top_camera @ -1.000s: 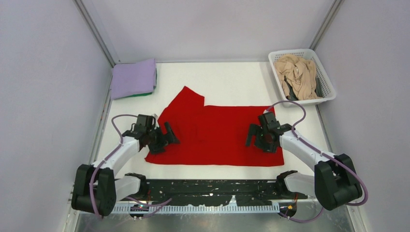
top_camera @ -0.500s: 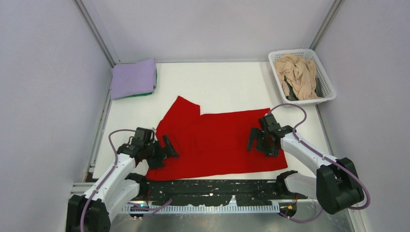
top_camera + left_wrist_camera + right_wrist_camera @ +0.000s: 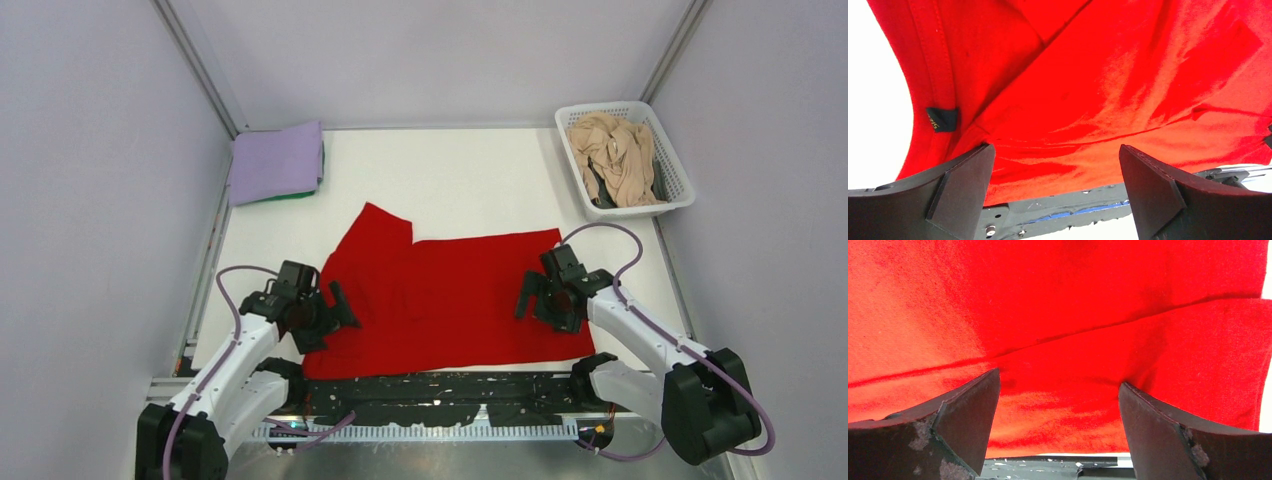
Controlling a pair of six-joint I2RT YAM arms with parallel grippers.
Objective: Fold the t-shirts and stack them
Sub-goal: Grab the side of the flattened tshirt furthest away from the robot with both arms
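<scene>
Hands splayed wide, gripping nothing: left hand (image 3: 1054,172) and right hand (image 3: 1058,405) over red t-shirt (image 3: 440,295) ends. Likely pressing it flat for folding.

Twin white arms, black joints
Left arm (image 3: 238,352) and right arm (image 3: 640,335) wear white shells, black bases, looping lilac cables (image 3: 631,243); black wedge fingers (image 3: 965,412), the right pair's tips perhaps scuffed grey.

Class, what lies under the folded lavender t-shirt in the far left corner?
A thin strip of the green t-shirt shows along the near edge of the lavender t-shirt. The rest of it is covered, so its fold cannot be judged.
</scene>
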